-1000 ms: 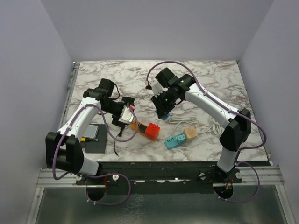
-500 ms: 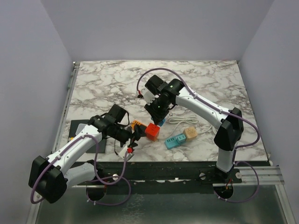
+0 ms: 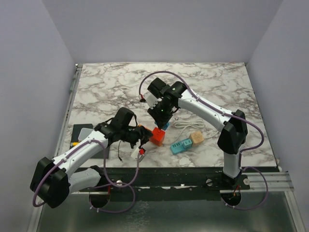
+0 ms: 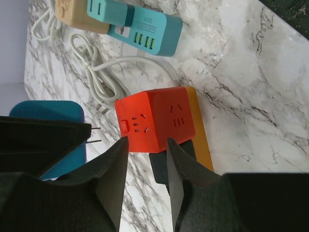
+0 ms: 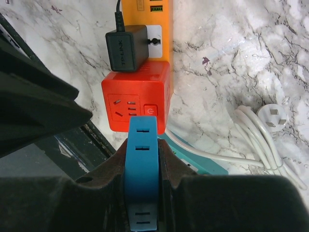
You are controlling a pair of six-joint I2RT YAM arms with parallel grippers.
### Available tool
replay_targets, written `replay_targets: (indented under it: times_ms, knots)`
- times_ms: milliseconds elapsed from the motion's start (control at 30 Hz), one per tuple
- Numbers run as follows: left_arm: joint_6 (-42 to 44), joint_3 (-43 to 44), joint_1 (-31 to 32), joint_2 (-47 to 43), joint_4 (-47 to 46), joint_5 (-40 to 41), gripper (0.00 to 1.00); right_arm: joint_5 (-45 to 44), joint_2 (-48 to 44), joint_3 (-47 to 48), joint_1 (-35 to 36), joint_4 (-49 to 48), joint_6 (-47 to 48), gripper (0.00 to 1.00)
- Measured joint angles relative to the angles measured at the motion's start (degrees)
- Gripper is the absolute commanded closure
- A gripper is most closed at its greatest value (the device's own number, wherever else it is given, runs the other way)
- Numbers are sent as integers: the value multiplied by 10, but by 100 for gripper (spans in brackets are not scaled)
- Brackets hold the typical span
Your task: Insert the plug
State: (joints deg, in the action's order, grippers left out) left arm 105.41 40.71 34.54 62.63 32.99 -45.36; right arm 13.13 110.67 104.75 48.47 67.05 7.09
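Note:
My right gripper [image 5: 142, 145] is shut on a blue plug [image 5: 141, 179], gripped by its flat sides. It hangs just above and behind the red cube socket [image 5: 137, 96]. From the left wrist the blue plug [image 4: 46, 116] shows two bare prongs pointing at the red cube [image 4: 154, 121]. The cube sits at the end of an orange power strip [image 5: 166, 29] that carries a black adapter [image 5: 126, 47]. My left gripper [image 4: 147, 141] is open, its jaws a narrow gap apart. Their tips reach the cube's near edge, with the black adapter [image 4: 161, 166] showing between them. From above, the left gripper [image 3: 142, 137] is left of the cube [image 3: 157, 136] and the right gripper [image 3: 163, 118] is behind it.
A teal power strip [image 3: 181, 145] and a tan cube socket [image 3: 196, 138] lie right of the red cube. A coiled white cable [image 3: 193, 124] lies behind them. A dark pad [image 3: 82, 133] lies at the left near the table's front edge.
My left arm swung forward from the back left to the red cube while its jaws narrowed. The right arm carried the blue plug left and down toward the cube.

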Motion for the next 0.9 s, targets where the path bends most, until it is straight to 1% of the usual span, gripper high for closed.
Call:
replay_targets:
  times_ms: [200, 633, 767, 900]
  knots:
    - [-21, 0, 1, 40, -28, 16, 71, 5, 3, 2, 5, 0, 1, 99]
    - [-25, -2, 9, 59, -44, 24, 74, 18, 22, 2, 26, 0, 1, 99]
    - [-24, -9, 12, 60, -47, 27, 79, 18, 22, 2, 26, 0, 1, 99]
    - [-21, -12, 12, 59, -55, 27, 80, 17, 22, 2, 26, 0, 1, 99]
